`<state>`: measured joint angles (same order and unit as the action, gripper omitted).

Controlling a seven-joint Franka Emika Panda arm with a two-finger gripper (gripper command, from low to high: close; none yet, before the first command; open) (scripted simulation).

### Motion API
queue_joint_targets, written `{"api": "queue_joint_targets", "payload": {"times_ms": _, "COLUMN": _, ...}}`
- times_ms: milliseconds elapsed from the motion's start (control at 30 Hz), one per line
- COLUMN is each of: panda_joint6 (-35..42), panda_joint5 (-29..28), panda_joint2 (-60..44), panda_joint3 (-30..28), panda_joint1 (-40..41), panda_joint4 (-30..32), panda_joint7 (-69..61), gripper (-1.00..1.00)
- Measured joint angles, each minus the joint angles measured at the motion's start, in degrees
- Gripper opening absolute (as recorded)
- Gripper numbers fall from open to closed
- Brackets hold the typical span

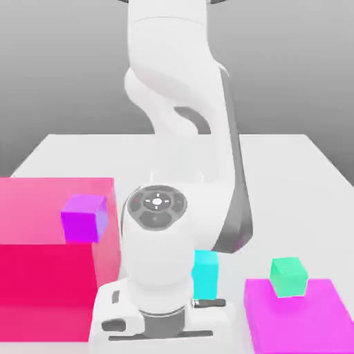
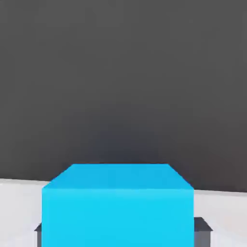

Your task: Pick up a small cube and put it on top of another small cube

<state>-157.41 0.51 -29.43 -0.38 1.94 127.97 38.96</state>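
End effector (image 2: 118, 231) clamped on small cube (image 2: 118, 207), low at tabletop (image 1: 290, 159). Lift pending; stacking on green cube (image 1: 289, 276), 3 o'clock, pending.

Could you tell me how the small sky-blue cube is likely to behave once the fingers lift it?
The sky-blue cube looks rigid, with crisp straight edges, so it probably won't deform. Its flat faces suggest it will sit steady rather than roll, also when set on the green cube. The smooth, plain surface could be somewhat slippery; weight cannot be judged.

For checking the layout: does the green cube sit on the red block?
No, the green cube sits on the flat magenta block at the exterior view's right.
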Motion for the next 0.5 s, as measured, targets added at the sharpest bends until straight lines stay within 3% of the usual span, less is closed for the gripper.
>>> {"api": "queue_joint_targets", "payload": {"times_ms": 200, "panda_joint6": 5.8, "panda_joint5": -0.1, "panda_joint2": 7.2, "panda_joint3": -0.1, "panda_joint1": 0.0, "panda_joint4": 1.4, "panda_joint7": 0.1, "gripper": -1.00}}
{"api": "queue_joint_targets", "payload": {"times_ms": 500, "panda_joint6": 27.5, "panda_joint5": -1.3, "panda_joint2": 20.8, "panda_joint3": -10.6, "panda_joint1": 8.1, "panda_joint4": -6.8, "panda_joint7": 6.7, "gripper": -1.00}}
